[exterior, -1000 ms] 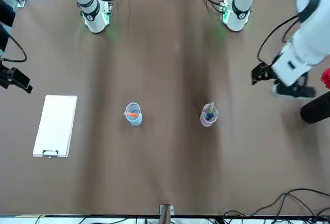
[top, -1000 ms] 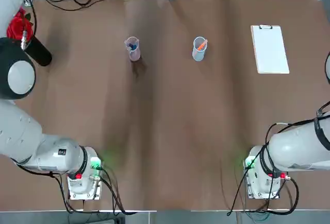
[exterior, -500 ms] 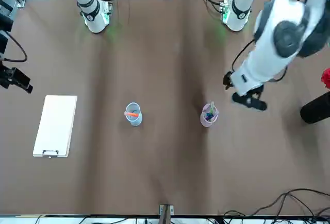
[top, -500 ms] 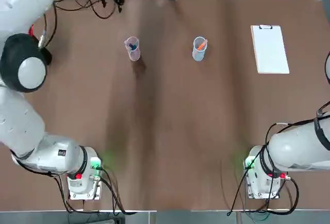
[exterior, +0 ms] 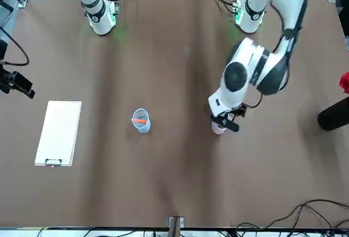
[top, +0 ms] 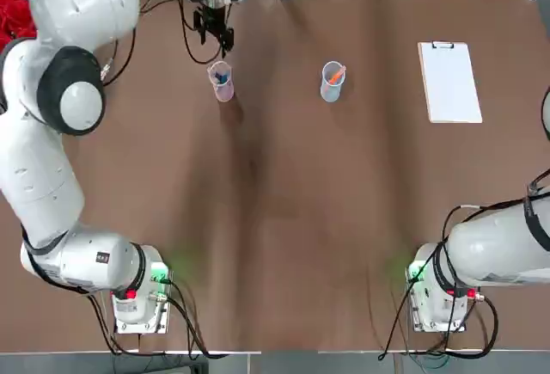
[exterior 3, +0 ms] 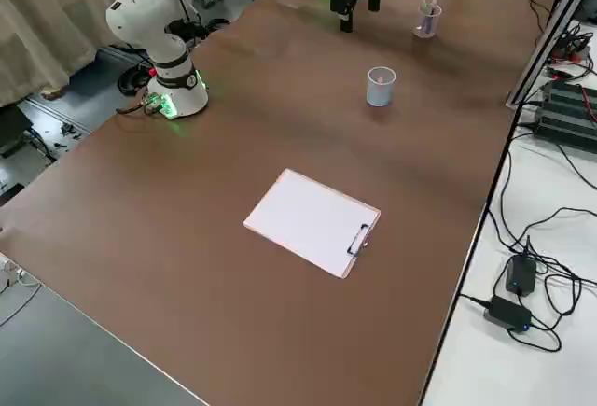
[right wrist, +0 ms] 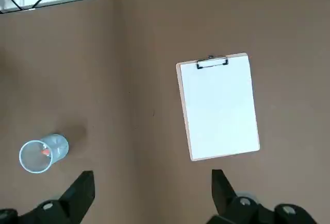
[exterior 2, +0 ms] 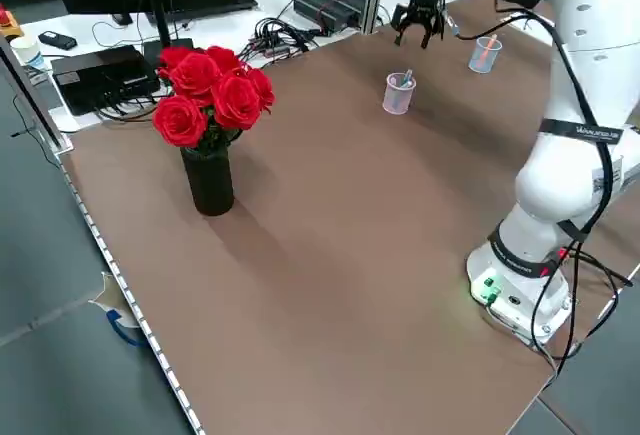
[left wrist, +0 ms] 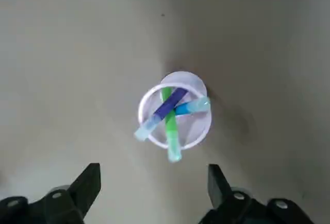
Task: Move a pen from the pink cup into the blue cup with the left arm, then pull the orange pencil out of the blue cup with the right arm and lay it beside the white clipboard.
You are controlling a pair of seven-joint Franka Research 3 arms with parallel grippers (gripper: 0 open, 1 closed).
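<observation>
- Two cups stand on the worktop: one pink cup (top: 223, 82) and one blue cup (top: 332, 82).
- Three pens cross in the pink cup: one blue pen (left wrist: 170, 106), one green (left wrist: 170, 131), one light blue (left wrist: 192, 107).
- One orange pencil (top: 336, 74).
- One white clipboard (top: 449, 82).
- One vase of roses (exterior 2: 208, 120).
</observation>
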